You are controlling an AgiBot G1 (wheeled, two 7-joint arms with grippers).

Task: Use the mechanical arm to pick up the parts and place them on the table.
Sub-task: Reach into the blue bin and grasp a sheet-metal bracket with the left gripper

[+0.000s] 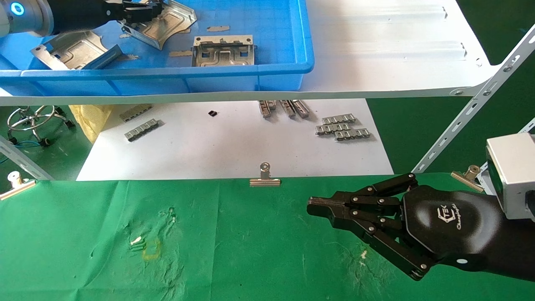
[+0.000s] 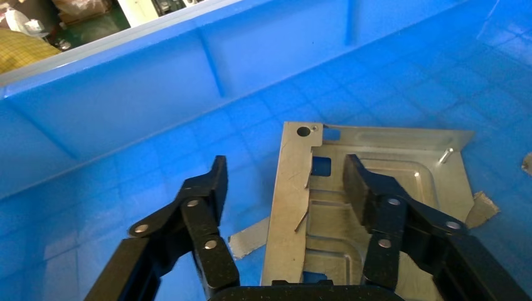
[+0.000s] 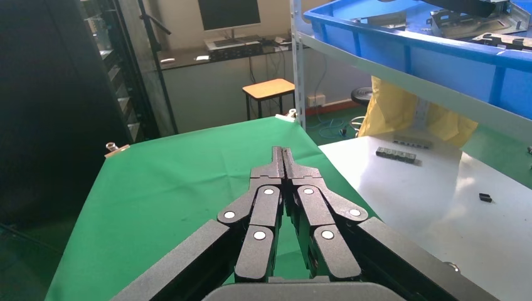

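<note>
Fingers of the left gripper [image 2: 282, 182] are spread wide around a part [image 2: 332, 213] in the blue bin [image 1: 250, 71]; the right gripper [image 1: 317, 207] is held closed above the table [image 1: 234, 251].

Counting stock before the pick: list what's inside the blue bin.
Inside the blue bin: three stamped metal parts, left, middle, right, plus small scraps. The left gripper, open, straddles the middle part's flange. The arm hides the bin's far-left corner.

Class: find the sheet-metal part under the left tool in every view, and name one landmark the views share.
Head view: part at top, inside the bin, under the left tool.
Left wrist view: fills centre, between open fingers.
Right wrist view: most of it shows in the far bin.
Shared landmark: blue bin.
</note>
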